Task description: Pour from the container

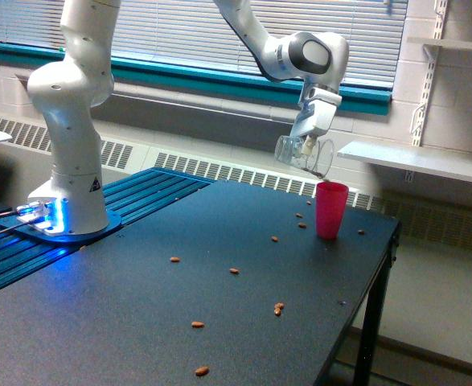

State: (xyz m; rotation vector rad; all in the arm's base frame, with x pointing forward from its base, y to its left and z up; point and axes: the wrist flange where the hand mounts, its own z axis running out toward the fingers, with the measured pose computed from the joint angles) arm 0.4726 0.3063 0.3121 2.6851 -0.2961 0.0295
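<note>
We cannot make out the tool's (306, 145) fingers against the clear container (302, 153); the desk's (139, 322) near edge is cropped.
</note>
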